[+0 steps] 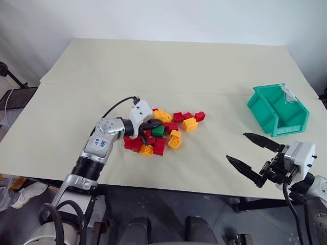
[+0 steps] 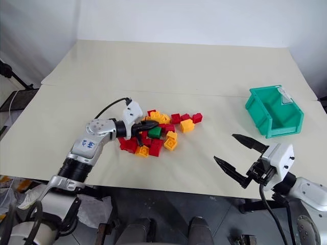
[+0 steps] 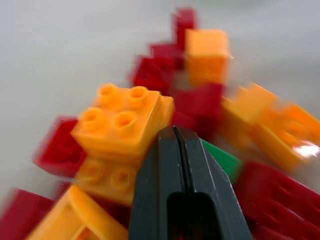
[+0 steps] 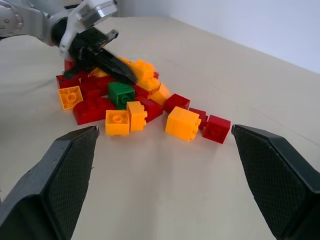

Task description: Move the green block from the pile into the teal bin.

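The green block [image 1: 158,130] lies in the middle of the pile [image 1: 162,131] of red and yellow bricks on the table [image 1: 168,66]. The left tool [image 1: 149,124] — fingers pressed together, holding nothing — pokes into the pile just beside it. The right tool [image 1: 254,155] hangs spread wide near the table's front edge, with the teal bin [image 1: 278,109] beyond it.

It looks like a lab. A paper-covered desk [image 1: 153,66] stands against bare white walls [image 1: 153,18]. Cables [image 1: 7,104] trail beside it.
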`<action>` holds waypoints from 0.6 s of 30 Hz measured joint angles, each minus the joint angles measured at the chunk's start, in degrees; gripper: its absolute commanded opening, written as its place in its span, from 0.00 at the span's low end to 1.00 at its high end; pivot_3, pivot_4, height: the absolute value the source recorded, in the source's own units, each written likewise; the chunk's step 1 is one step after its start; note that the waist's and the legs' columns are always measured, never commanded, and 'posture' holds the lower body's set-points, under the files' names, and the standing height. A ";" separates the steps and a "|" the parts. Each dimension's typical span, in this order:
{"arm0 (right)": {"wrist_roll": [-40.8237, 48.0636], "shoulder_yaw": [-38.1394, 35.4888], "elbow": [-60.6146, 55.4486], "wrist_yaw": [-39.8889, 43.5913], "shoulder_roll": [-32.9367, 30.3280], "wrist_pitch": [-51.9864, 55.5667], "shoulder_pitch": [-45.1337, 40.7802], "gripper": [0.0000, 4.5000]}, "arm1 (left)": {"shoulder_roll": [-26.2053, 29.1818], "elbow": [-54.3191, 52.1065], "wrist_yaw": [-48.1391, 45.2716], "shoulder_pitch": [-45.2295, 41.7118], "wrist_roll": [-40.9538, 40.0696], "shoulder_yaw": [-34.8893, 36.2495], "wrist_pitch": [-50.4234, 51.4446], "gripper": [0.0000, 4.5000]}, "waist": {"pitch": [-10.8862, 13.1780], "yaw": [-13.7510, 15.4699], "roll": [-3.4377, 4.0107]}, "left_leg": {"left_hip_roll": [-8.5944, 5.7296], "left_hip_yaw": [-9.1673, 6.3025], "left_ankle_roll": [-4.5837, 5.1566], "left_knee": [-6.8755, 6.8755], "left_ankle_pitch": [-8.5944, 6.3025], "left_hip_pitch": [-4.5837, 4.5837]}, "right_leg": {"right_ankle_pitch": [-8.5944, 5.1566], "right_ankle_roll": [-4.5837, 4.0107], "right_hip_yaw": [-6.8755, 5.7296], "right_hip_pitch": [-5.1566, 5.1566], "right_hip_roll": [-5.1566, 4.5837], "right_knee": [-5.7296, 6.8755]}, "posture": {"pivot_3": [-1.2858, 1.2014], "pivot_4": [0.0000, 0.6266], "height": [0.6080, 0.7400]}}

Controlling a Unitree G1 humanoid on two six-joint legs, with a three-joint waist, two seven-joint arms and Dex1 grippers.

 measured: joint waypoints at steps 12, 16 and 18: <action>-0.14 2.76 -1.14 -1.43 0.58 1.20 -2.05 1.00 | 5.20 10.15 -13.29 -2.67 -4.73 6.65 -10.15 0.26 | 0.03 -0.57 -0.04 | 0.02 0.04 -0.01 0.01 0.00 -0.02 | 0.00 0.00 -0.12 -0.03 0.00 0.08 | 0.52 0.24 1.00; 0.16 2.86 -1.00 -1.31 0.42 2.74 -2.04 1.00 | 10.05 5.40 -23.03 1.06 -6.73 6.98 -11.93 0.55 | 0.02 -0.40 -0.04 | 0.01 0.02 -0.01 0.06 0.00 -0.02 | 0.00 0.00 -0.14 0.02 -0.02 0.08 | 0.52 0.24 1.00; 0.17 2.87 -0.97 -1.00 0.11 3.13 -2.19 1.00 | 10.58 4.17 -24.24 1.75 -6.58 6.83 -12.10 0.68 | 0.03 -0.01 -0.04 | 0.00 0.02 0.00 0.20 -0.01 -0.10 | 0.00 0.00 -0.22 0.06 -0.01 0.08 | 0.52 0.24 1.00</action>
